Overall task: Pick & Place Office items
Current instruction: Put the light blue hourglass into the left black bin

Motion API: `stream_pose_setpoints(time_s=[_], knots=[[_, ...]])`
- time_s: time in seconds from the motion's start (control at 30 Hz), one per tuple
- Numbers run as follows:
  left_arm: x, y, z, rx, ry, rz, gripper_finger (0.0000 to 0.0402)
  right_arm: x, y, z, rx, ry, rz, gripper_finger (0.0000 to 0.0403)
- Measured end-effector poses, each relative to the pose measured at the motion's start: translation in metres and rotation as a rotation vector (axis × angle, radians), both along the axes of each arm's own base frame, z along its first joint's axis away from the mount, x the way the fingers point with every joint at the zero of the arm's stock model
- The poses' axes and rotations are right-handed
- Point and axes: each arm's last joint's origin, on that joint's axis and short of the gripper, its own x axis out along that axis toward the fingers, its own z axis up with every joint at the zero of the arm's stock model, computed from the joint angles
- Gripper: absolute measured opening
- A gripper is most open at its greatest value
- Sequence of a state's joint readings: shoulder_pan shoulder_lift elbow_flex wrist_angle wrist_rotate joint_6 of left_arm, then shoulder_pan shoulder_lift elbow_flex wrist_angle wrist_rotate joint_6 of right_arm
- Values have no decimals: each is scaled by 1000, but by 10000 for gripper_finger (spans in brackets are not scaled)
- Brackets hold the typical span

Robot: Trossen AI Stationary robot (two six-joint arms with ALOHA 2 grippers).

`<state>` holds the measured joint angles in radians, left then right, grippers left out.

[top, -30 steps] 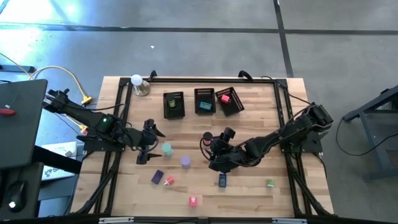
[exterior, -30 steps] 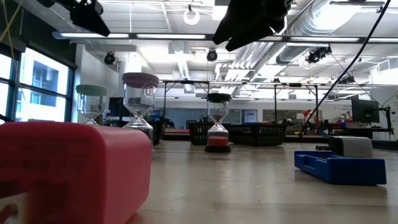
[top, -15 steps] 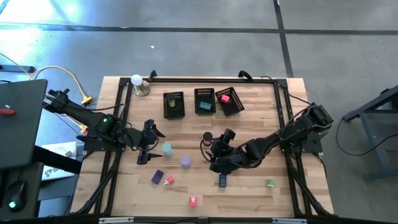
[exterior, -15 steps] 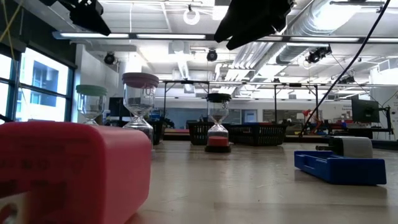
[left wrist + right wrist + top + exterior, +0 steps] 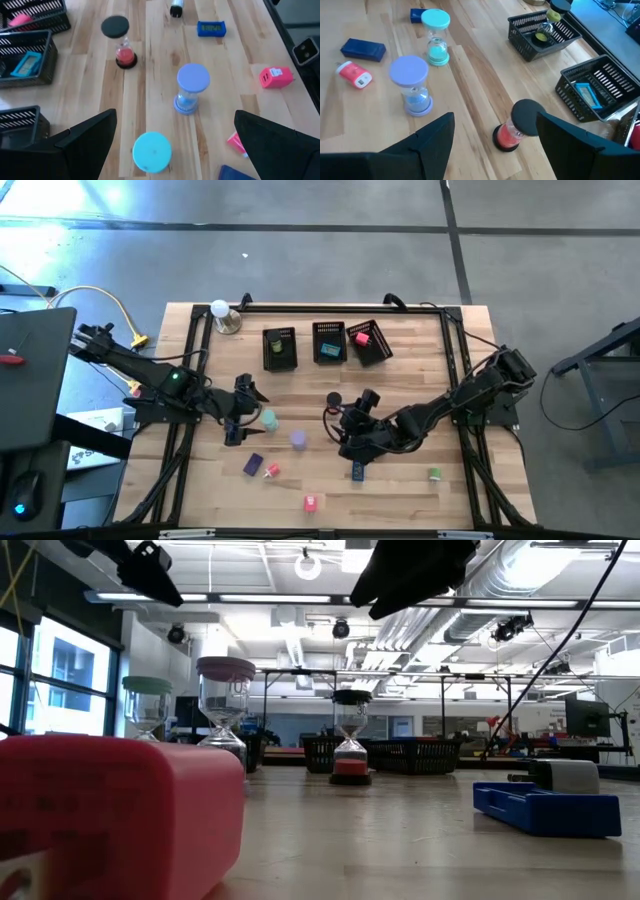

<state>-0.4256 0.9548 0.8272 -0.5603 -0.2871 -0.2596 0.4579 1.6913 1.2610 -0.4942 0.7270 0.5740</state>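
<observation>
Teal-capped sand timer upright on wooden surface, between spread left jaws.
Light, top-heavy, probably fragile at glass waist; best gripped across cap; right jaws parted, empty, framing black-capped sand timer.

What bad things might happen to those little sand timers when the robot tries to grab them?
1. The left gripper, open, hangs over the teal sand timer. Tall and narrow, it might tip if a finger bumps it.
2. The purple sand timer stands close by and could get knocked over too.
3. The right gripper, open, is near the black-capped red sand timer, which might roll away if it falls.
</observation>
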Motion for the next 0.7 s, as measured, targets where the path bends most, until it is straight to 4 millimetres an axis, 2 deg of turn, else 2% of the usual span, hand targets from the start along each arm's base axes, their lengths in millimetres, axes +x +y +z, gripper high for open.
stream_pose_setpoints(time_s=[0.4,0.53,0.7], knots=[[2,-12,-15,57,114,-54,394,-5,10,-1,19,-2,14,270],[1,-12,-23,82,186,-49,394,-7,14,-1,21,-3,26,270],[4,-12,-27,134,196,-8,394,-8,17,0,25,-9,34,270]])
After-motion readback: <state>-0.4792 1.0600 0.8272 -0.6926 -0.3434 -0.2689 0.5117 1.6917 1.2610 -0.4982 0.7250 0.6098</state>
